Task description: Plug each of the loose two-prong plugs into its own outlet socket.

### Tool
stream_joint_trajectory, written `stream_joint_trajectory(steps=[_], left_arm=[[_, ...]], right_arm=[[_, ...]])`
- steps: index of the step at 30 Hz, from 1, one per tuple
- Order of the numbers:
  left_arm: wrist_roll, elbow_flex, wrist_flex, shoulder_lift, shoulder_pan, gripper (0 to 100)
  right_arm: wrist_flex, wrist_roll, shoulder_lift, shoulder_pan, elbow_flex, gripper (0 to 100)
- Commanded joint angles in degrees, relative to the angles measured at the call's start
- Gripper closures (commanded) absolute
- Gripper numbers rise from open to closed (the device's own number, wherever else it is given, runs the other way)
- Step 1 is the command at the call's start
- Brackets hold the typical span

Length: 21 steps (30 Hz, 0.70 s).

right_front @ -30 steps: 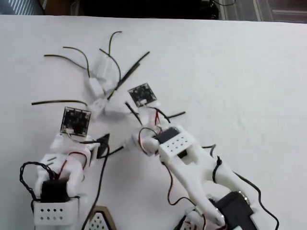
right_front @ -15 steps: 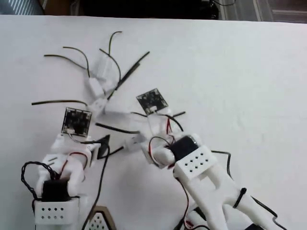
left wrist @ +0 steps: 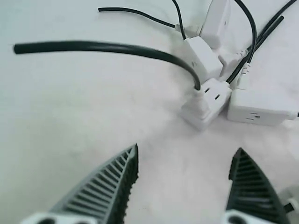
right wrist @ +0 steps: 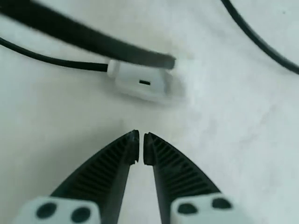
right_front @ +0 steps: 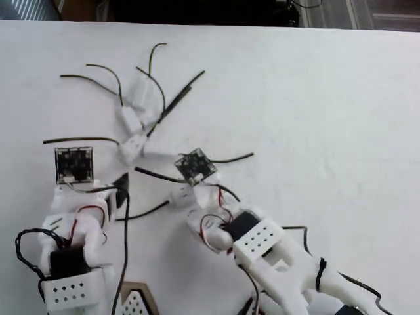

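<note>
Right wrist view: the right end effector has its two dark ridged fingers closed down to a thin gap, with nothing between them. Just ahead lies a small white plug on a thin black cord, flat on the white surface. In the left wrist view, the left end effector is wide apart and holds nothing. Farther out sits a white outlet socket block. It touches another white outlet block.
</note>
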<state>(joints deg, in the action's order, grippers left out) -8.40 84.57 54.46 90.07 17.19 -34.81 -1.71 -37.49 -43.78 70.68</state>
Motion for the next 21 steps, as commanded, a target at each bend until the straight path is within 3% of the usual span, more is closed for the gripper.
stream_joint_trajectory(steps=[1, 10, 21], left_arm=[[0.62, -1.85, -1.32, 0.75, 0.92, 69], [0.62, -1.85, -1.32, 0.75, 0.92, 69], [0.62, -1.76, -1.32, 0.75, 0.84, 69]], right_arm=[[2.68, -2.37, 0.4, -1.01, -0.44, 98.1], [9.71, -3.34, 20.09, -1.36, -9.49, 98.1], [15.08, -2.9, 39.43, 8.31, -29.36, 98.1]])
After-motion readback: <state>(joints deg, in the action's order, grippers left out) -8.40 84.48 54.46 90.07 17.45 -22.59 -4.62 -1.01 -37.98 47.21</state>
